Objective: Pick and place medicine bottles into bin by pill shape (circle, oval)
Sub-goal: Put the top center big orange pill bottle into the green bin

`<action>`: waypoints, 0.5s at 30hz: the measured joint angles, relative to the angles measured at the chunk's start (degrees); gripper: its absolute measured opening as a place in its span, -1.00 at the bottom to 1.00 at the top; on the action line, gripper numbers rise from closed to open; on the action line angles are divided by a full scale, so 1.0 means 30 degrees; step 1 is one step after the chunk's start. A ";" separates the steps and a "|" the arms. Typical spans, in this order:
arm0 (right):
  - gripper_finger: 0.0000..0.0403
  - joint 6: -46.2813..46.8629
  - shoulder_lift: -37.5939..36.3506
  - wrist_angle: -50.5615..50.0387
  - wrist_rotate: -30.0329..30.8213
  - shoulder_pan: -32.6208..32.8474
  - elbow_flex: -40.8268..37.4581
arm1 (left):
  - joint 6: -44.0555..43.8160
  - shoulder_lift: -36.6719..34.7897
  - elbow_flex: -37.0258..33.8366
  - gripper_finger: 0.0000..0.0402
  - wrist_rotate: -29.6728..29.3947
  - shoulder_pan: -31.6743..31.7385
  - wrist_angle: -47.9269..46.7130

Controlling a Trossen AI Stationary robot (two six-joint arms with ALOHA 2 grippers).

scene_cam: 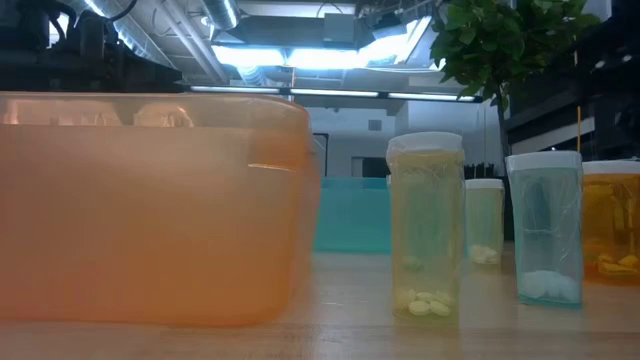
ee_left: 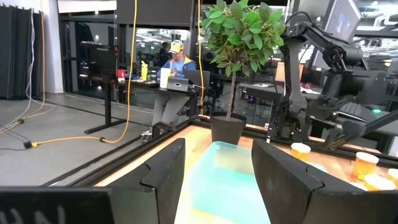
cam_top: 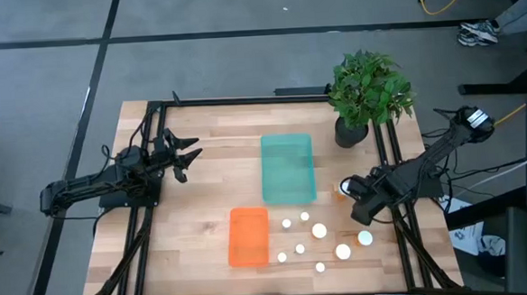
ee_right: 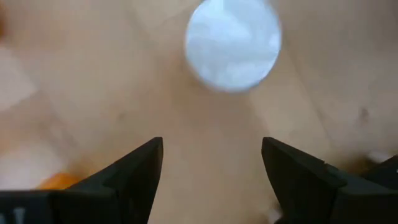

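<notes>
Several small white-capped medicine bottles [cam_top: 319,229] stand upright on the wooden table near its front edge, right of the orange bin [cam_top: 248,236]. One more bottle [cam_top: 341,193], showing orange, stands beside my right gripper [cam_top: 348,190]. That gripper is open and empty above the table. In the right wrist view its fingers [ee_right: 211,149] stand apart, and a round white cap [ee_right: 233,43] lies ahead of them. My left gripper [cam_top: 192,156] is open and empty at the table's left, pointing toward the teal bin [cam_top: 287,169]. In the low view the bottles [scene_cam: 425,240] hold pills at their bottoms.
A potted plant [cam_top: 365,97] stands at the far right behind the teal bin. The orange bin fills the left of the low view [scene_cam: 150,210]. Black frame rails [cam_top: 399,240] run along the table's sides. A person sits at a desk in the room beyond [ee_left: 176,59].
</notes>
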 joint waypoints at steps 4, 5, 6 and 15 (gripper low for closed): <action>0.37 -0.0073 0.0986 0.0199 0.0438 -0.0821 0.0000 | 0.0000 0.0000 0.0004 -0.12 0.0000 -0.0007 -0.0006; 0.37 -0.0087 0.1168 0.0231 0.0439 -0.0988 0.0000 | 0.0003 0.0000 0.0001 -0.12 0.0007 -0.0004 -0.0007; 0.37 -0.0168 0.1313 0.0261 0.0455 -0.1122 0.0000 | 0.0007 0.0000 -0.0003 -0.12 0.0000 -0.0007 -0.0014; 0.37 -0.2618 0.1707 0.2180 0.0594 -0.1880 0.0000 | 0.0007 0.0000 0.0003 -0.12 0.0006 -0.0007 -0.0036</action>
